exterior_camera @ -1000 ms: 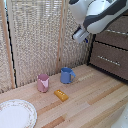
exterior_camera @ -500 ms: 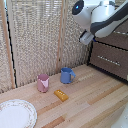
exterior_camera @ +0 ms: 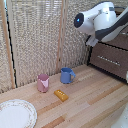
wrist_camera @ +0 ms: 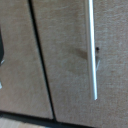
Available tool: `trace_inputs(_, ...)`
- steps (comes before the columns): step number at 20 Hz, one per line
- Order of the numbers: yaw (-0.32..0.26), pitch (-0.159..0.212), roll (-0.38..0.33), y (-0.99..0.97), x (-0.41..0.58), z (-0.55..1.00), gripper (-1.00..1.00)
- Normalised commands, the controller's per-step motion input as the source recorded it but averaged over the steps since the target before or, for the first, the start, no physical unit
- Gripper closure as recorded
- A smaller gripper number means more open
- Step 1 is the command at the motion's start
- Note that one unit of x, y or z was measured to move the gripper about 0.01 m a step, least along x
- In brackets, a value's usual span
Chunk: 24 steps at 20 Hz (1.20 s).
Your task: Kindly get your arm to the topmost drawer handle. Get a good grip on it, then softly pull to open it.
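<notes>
My white arm [exterior_camera: 102, 20] reaches in from the exterior view's upper right, its dark round cap [exterior_camera: 79, 20] facing the camera. The gripper [exterior_camera: 91, 41] hangs at the upper left corner of the dark brown drawer cabinet [exterior_camera: 112, 62]; it is too small to tell whether it is open or shut. One silver bar handle [exterior_camera: 108, 58] shows on a drawer front below the arm. In the wrist view a slim silver-grey bar, seemingly the topmost drawer handle [wrist_camera: 91, 50], lies close ahead on a brown drawer front. A dark seam [wrist_camera: 40, 60] separates two fronts. No fingertips show clearly there.
On the wooden table [exterior_camera: 87, 102] stand a pink cup [exterior_camera: 43, 82] and a blue mug [exterior_camera: 66, 75], with a small orange block [exterior_camera: 61, 95] in front of them. A white plate [exterior_camera: 15, 114] lies at the near left. A bamboo blind [exterior_camera: 40, 35] forms the back wall.
The arm has swung toward the exterior view's right and slightly down, bringing the gripper closer to the drawer cabinet. The table objects have not moved.
</notes>
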Motion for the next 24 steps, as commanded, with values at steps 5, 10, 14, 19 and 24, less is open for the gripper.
trace_inputs(5,0.123,0.120,-0.183,-0.55,0.000,-0.09,-1.00)
trace_inputs(10,0.163,0.144,-0.098,-0.54,0.000,0.01,-1.00)
trace_inputs(14,0.139,0.069,-0.093,-0.54,-0.184,0.29,-1.00)
trace_inputs(19,0.117,0.016,-0.020,-0.69,-0.221,0.39,-1.00)
trace_inputs(24,0.033,0.038,0.084,-0.56,0.059,0.01,1.00)
